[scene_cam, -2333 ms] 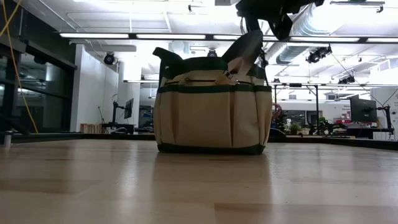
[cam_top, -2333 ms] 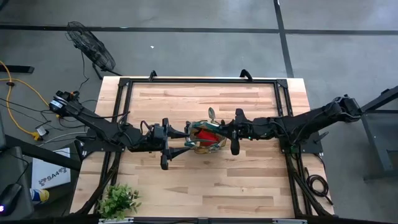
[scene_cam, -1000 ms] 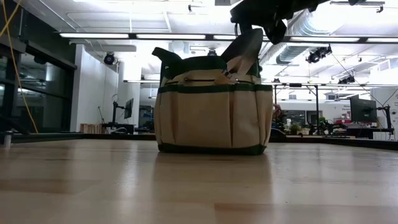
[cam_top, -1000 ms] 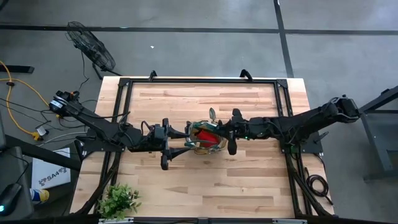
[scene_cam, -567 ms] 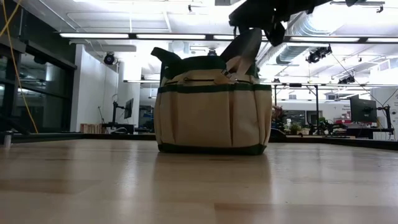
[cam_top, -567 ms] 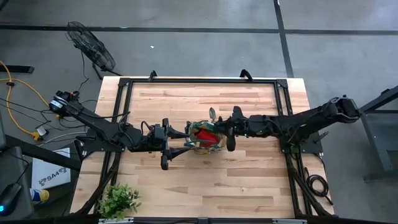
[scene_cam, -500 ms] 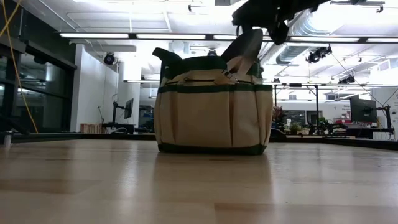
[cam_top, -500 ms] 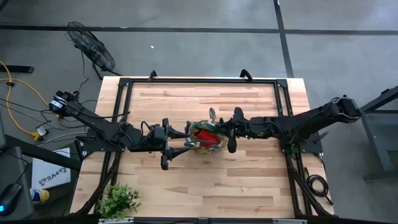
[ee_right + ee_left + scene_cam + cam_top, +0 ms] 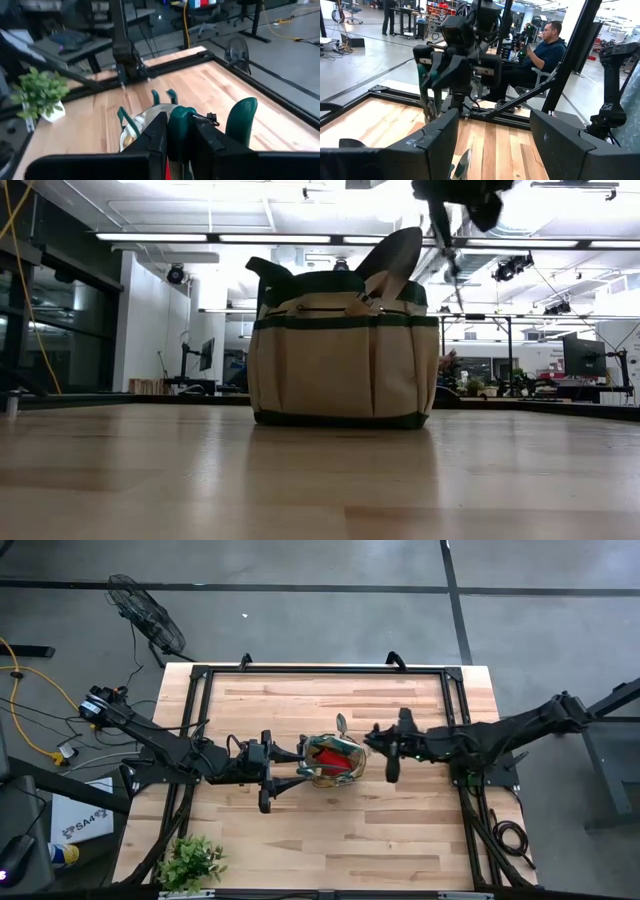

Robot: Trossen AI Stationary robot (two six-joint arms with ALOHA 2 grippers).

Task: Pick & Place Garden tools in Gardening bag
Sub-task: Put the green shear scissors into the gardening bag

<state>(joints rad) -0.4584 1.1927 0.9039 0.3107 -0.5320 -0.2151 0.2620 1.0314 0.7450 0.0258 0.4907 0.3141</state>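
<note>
**Shears held just off the bag's rim, bag steadied from the other side**

In the low view the bare table (image 9: 320,480) fills the bottom of the frame. Behind it, at centre, the gardening bag (image 9: 343,365) stands upright. A trowel (image 9: 392,252) leans out of its top, blade up, so at least that tool is already stowed. From above, a red bundle (image 9: 335,752) shows inside the bag's mouth.

The left gripper (image 9: 494,120) sits level with the bag's left edge at the centre of the high view, its fingers spread wide with nothing clearly between them. My guess is that it waits there to brace the soft canvas so the bag does not tip or fold while tools go in.

The right gripper (image 9: 179,127) is just right of the bag in the high view and high at the top right of the low view. Its fingers are pinching one green handle of the pruning shears (image 9: 242,117). Holding them above rim height probably lets them clear the loop handles before the drop.

Farther off, a leafy plant (image 9: 40,92) stands at the table's edge. A seated person (image 9: 545,50) is in the room beyond.
</note>
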